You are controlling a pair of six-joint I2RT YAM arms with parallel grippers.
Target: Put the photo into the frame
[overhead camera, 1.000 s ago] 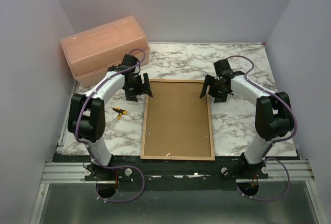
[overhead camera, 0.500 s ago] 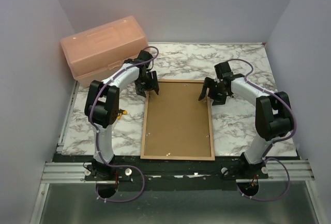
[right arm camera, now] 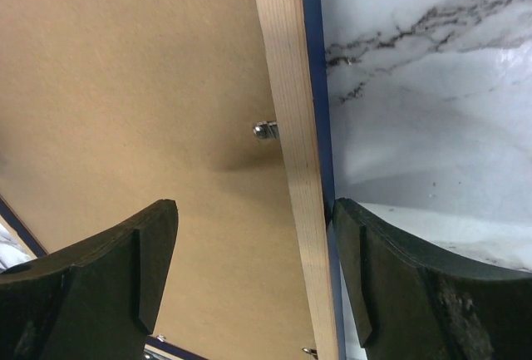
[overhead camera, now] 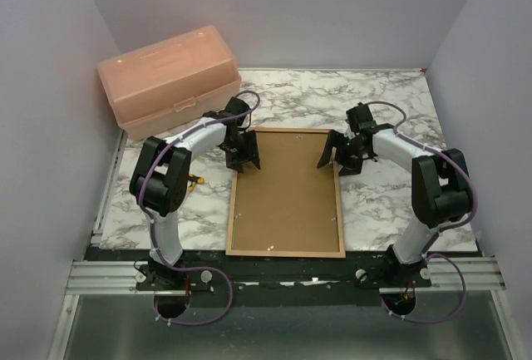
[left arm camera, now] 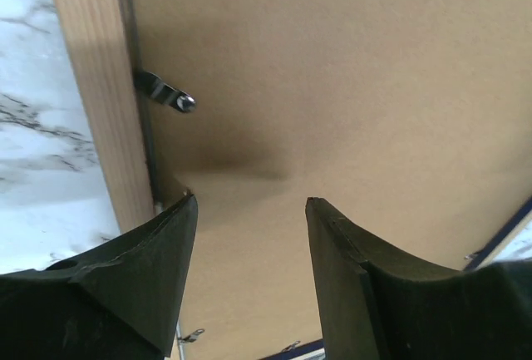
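The frame (overhead camera: pixel 286 251) lies flat on the marble table with its light wood face up. A brown backing board (overhead camera: pixel 287 185) fills it, and the photo is hidden. My left gripper (overhead camera: pixel 243 151) hangs over the frame's far left corner, open. Its fingers (left arm camera: pixel 151 270) are above the backing board (left arm camera: pixel 332 86), just inside the wood rail (left arm camera: pixel 96 94), near a metal tab (left arm camera: pixel 166 94). My right gripper (overhead camera: pixel 333 153) is open and straddles the frame's right rail (right arm camera: pixel 291 160). Its outer finger (right arm camera: pixel 391 273) rests against the rail's navy edge, and its inner finger is over the board.
A peach plastic box (overhead camera: pixel 170 77) stands at the back left, close behind my left arm. A small yellow and black tool (overhead camera: pixel 195 182) lies on the marble table (overhead camera: pixel 391 202) left of the frame. Grey walls close in on both sides.
My left arm swung right, from beside the frame to over its far left corner, and its jaws narrowed. My right gripper edged down onto the right rail.
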